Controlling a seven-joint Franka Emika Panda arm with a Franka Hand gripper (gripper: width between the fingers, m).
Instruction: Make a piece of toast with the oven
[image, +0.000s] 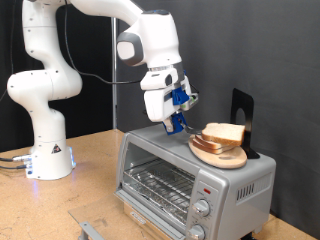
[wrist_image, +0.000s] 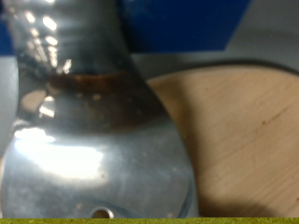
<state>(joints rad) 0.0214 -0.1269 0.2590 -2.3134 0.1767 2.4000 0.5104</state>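
Silver boxy toaster oven (image: 190, 180): door open, pale bread slices (image: 224, 133) stacked on round wooden plate (image: 220, 152) atop.
Gripper (image: 176, 122): beside plate edge; finger spread cannot be told.
Risk: plate may be nudged off if bumped.

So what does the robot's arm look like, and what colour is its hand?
The arm is glossy white, built from chunky rounded segments with dark grey rings at the joints. Its round base glows blue near the table, and black cables trail from it. The gripper has a white boxy body with blue parts and blue fingers. Up close, the utensil it holds looks shiny silver.
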